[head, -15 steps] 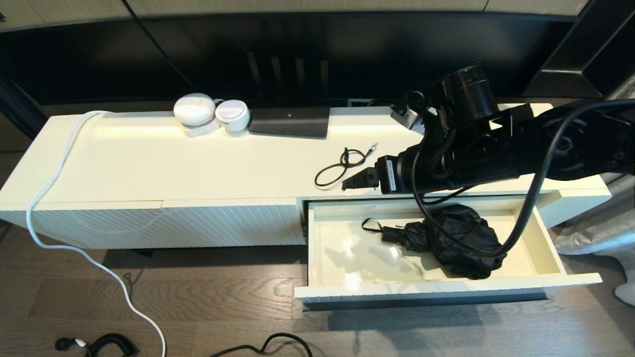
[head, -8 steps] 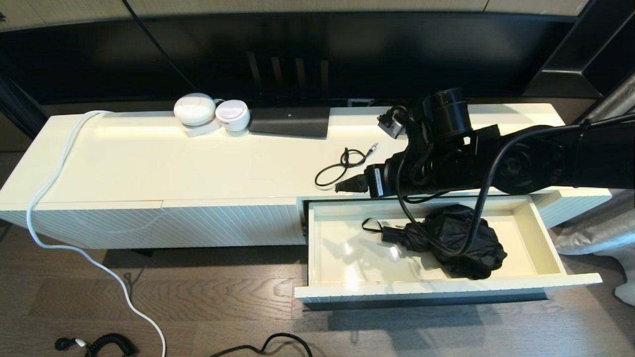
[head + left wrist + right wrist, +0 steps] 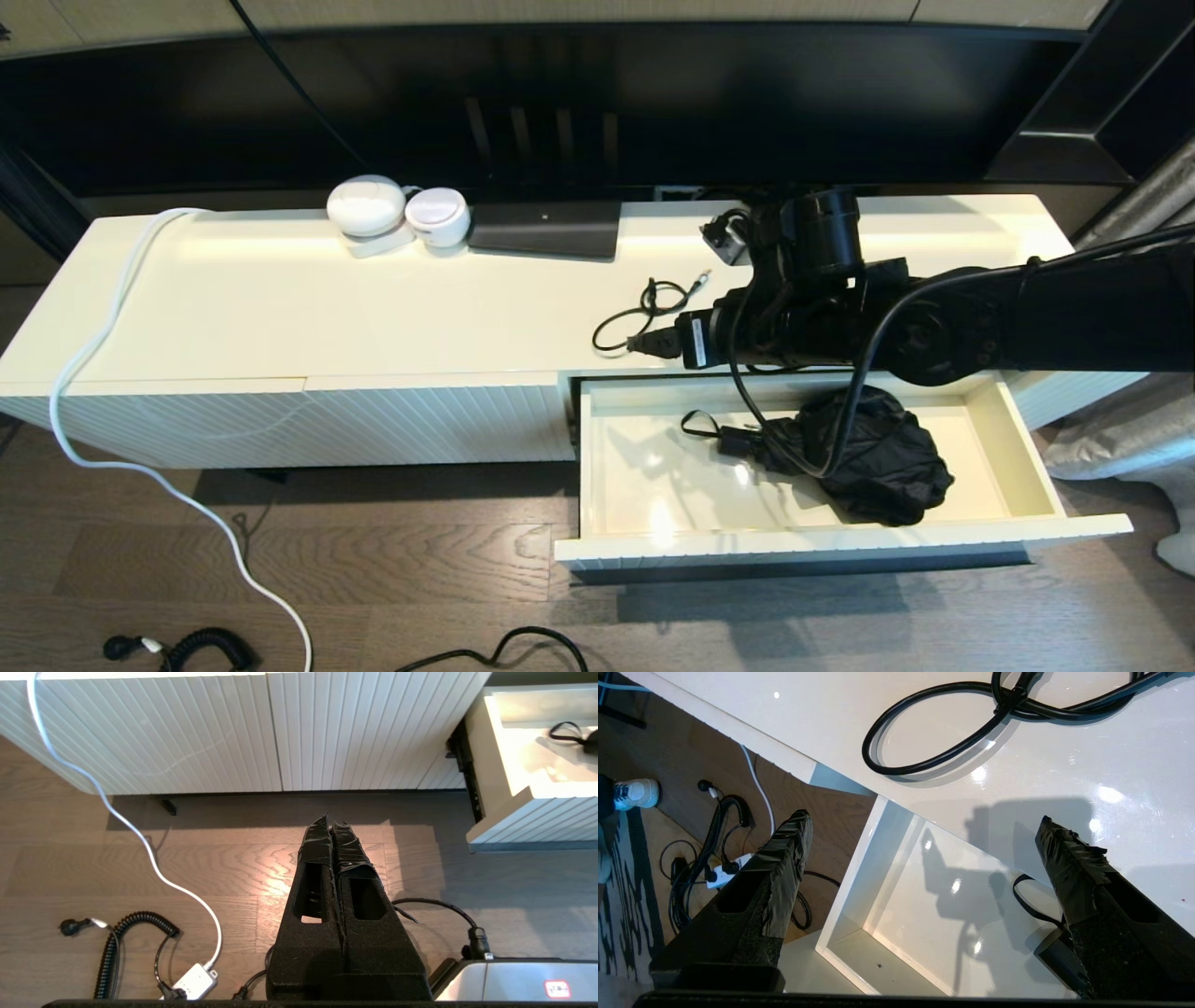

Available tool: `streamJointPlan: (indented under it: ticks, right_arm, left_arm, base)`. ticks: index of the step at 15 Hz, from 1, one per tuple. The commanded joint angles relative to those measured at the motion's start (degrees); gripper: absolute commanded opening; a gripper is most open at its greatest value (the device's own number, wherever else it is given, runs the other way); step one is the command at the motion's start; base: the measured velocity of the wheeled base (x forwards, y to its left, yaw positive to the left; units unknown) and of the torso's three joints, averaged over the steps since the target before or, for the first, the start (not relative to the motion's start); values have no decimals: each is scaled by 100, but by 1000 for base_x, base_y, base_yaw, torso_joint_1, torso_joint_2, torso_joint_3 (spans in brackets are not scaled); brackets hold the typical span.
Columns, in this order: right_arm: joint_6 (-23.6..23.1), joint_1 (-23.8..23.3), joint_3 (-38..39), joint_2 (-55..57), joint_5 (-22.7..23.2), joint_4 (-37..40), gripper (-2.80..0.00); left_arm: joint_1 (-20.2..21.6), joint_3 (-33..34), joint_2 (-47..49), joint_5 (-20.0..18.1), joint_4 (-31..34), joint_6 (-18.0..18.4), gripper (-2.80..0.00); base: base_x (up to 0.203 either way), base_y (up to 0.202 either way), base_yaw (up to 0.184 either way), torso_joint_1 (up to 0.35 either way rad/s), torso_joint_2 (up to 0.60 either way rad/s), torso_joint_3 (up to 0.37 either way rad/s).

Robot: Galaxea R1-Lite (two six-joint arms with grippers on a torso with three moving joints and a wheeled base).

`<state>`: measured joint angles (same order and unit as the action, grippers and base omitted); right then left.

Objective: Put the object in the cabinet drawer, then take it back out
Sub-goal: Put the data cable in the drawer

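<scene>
A: Black tape on both my right gripper (image 3: 924, 826) fingers (image 3: 789, 835); they stand wide apart, nothing between them. It hangs over the back left corner of the cabinet drawer (image 3: 597, 467), above the cabinet top's front edge.

B: Holding the object?

A: No. The object, a black folded umbrella (image 3: 878, 453), lies inside the cabinet drawer, mostly in its right half, on the glossy cream floor. Its handle end and wrist strap (image 3: 700, 427) point toward the drawer's left, strap loop flat on the floor. My gripper is above and behind it, apart, not touching.

B: Drawer state?

A: Pulled out. Ribbed front faces the floor side; far left part of the interior bare, with my arm's shadow across it.

B: Around the drawer?

A: Just behind its back left corner, on the cabinet top (image 3: 373, 308), a looped black cable (image 3: 644, 313), close to my fingertips. Farther back and left of the drawer: a flat black box (image 3: 546, 229), two white round devices (image 3: 397, 210). Left of the drawer, the ribbed cream panel (image 3: 373, 420) with no handle. A white cord (image 3: 93, 345) runs off the cabinet's far left end down to the wooden floor (image 3: 373, 579).

B: Other arm?

A: Left gripper (image 3: 331, 826), fingers pressed together, empty, parked low over the floor in front of the ribbed panel, left of the drawer and well apart from it. A coiled black cord (image 3: 117, 942) and a white power strip (image 3: 191, 982) lie on the floor near it.
</scene>
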<state>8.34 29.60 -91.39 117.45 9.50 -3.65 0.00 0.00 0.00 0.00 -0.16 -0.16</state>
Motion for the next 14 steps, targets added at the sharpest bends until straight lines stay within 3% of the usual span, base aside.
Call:
streamJointPlan:
  ticks: [1, 8, 14]
  right_arm:
    - [1, 2, -36, 139, -139, -208, 0]
    - [-168, 2, -172, 561, -420, -752, 0]
    - [-746, -7, -64, 761, -792, -1647, 0]
  left_arm:
    - [0, 0, 0, 0, -2, -2, -280]
    - [0, 9, 0, 7, -2, -2, -280]
    - [0, 0, 0, 0, -2, -2, -280]
  base:
    - [0, 0, 0, 0, 0, 0]
    - [0, 0, 0, 0, 0, 0]
    - [0, 0, 0, 0, 0, 0]
